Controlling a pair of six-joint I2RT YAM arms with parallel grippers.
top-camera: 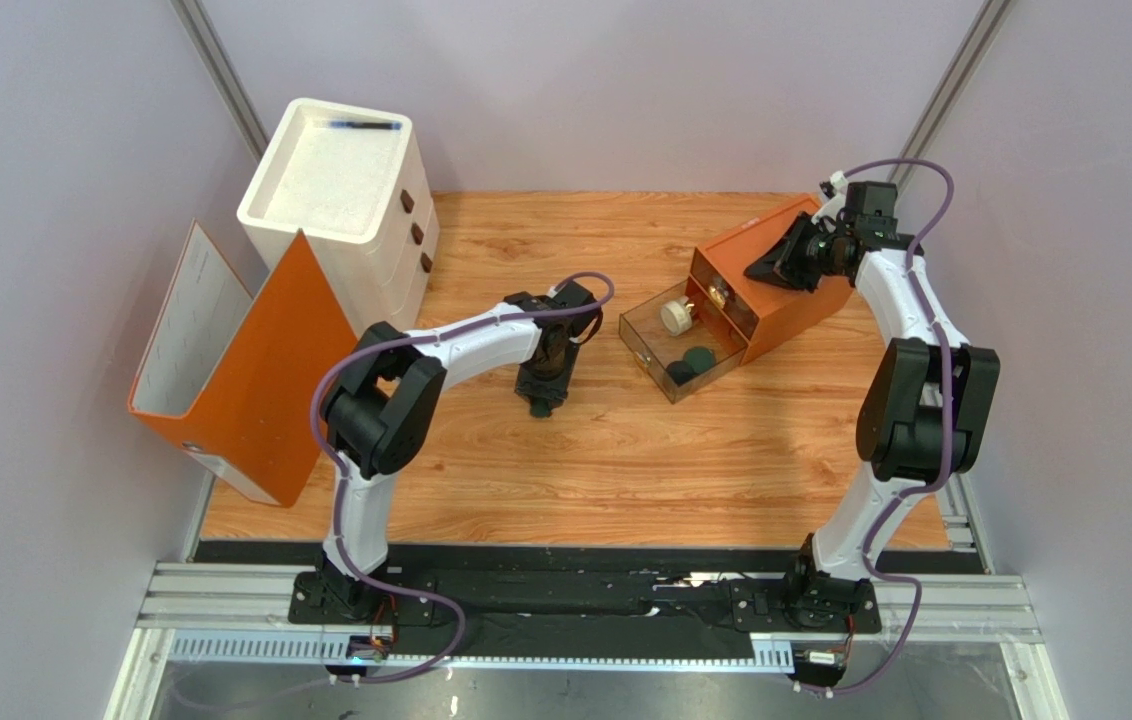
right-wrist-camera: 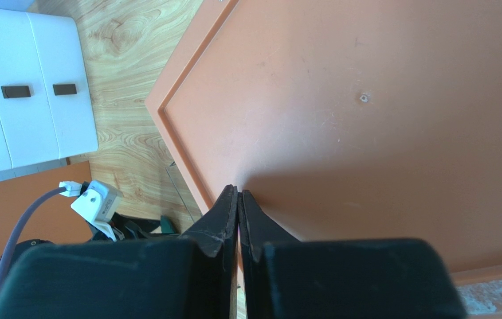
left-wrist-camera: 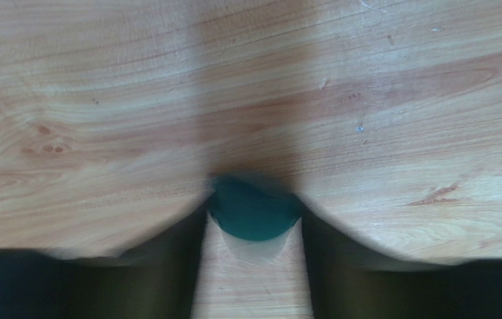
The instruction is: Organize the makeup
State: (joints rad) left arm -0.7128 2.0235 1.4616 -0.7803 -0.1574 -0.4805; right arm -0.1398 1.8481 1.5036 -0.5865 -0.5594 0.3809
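Wood table (top-camera: 632, 480); left end effector (left-wrist-camera: 253, 222) blurred, flanking dark-green disc (left-wrist-camera: 253, 207), contact unclear

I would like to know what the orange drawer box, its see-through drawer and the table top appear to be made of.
The orange drawer box looks like matte moulded plastic: it has an even colour, a raised rim and faint scuffs. Its see-through drawer seems to be clear glossy plastic, since the contents show through its walls. The table top looks like light wood or wood-look laminate, with grain and knots. I cannot tell which.
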